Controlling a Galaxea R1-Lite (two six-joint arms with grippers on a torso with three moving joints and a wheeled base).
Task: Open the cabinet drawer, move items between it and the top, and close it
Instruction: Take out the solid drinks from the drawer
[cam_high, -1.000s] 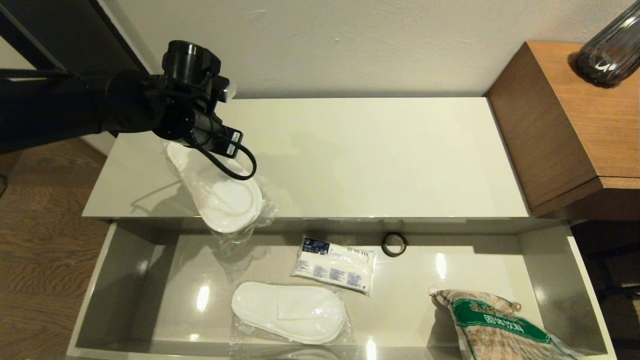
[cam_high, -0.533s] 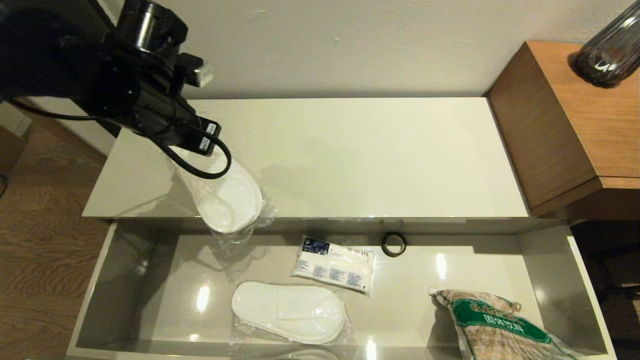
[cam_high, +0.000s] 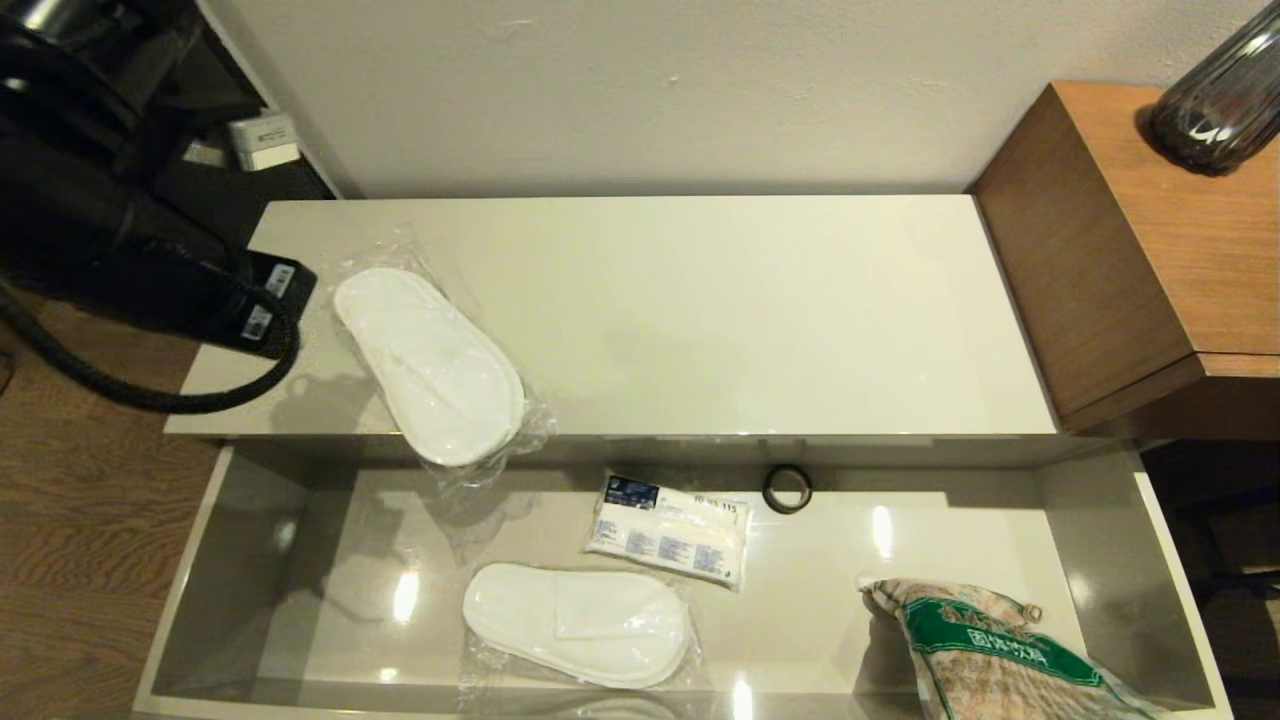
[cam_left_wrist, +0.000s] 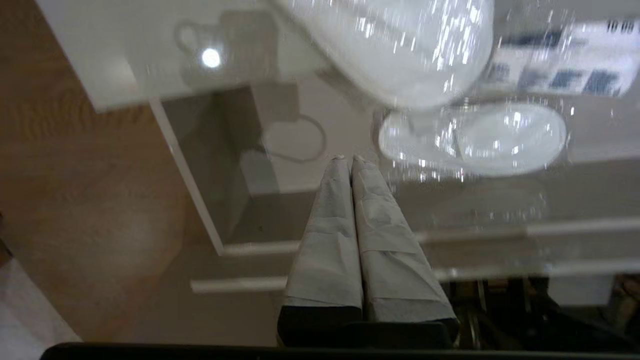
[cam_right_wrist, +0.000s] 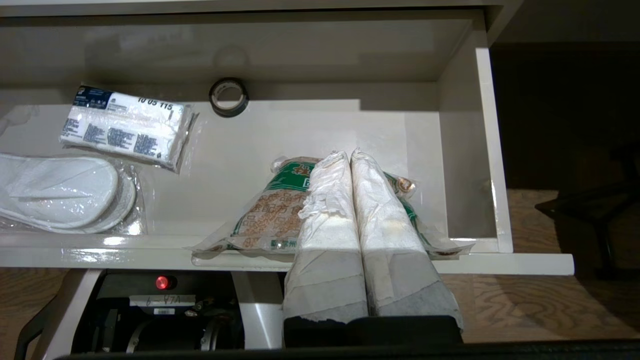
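The cabinet drawer (cam_high: 190, 590) stands pulled open below the top (cam_high: 720, 300). One sealed slipper pair (cam_high: 430, 365) lies on the top's left part, its toe overhanging the front edge. A second slipper pair (cam_high: 577, 622) lies in the drawer, and the grain bag (cam_high: 1000, 650) rests at the drawer's front right. My left arm (cam_high: 150, 290) is drawn back beyond the top's left end. Its gripper (cam_left_wrist: 348, 159) is shut and empty, above the top's left part, near the front edge. My right gripper (cam_right_wrist: 348, 153) hangs shut and empty above the grain bag (cam_right_wrist: 270, 210), outside the head view.
A small white packet with blue print (cam_high: 668, 530) and a black ring (cam_high: 788, 488) lie at the back of the drawer. A brown wood-grain cube (cam_high: 1150, 250) with a dark ribbed vase (cam_high: 1215, 95) stands against the top's right end. Wooden floor lies to the left.
My left arm has pulled away to the left from above the slipper pair on the top. That pair lies where it was. Nothing in the drawer has moved.
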